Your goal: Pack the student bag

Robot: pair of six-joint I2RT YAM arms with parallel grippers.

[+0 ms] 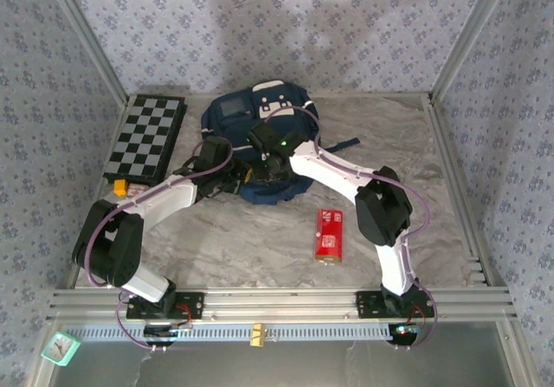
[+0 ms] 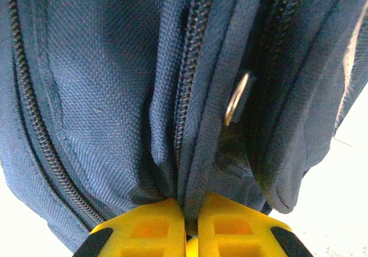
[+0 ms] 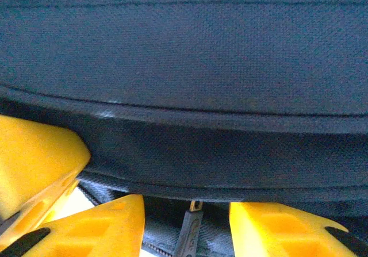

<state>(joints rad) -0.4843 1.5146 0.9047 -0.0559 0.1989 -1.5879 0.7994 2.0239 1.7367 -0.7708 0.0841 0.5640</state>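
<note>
The student bag (image 1: 260, 123), navy with a white front patch, lies at the back middle of the table. My left gripper (image 1: 235, 177) is at the bag's near left edge. In the left wrist view it (image 2: 191, 225) is shut on a fold of the bag's fabric (image 2: 198, 171) beside a zipper (image 2: 187, 84), with a metal pull (image 2: 237, 99) just right of the fold. My right gripper (image 1: 273, 160) is over the bag's near side. In the right wrist view it (image 3: 187, 234) is open against the dark fabric (image 3: 184, 67). A dark zipper pull (image 3: 190, 231) hangs between the yellow fingers (image 3: 103, 225), untouched.
A black-and-white chessboard (image 1: 147, 136) lies at the back left. A red box (image 1: 329, 233) lies on the marble table (image 1: 251, 240) at front right of the bag. Patterned walls close in three sides. A small teal object (image 1: 61, 345) sits past the front rail.
</note>
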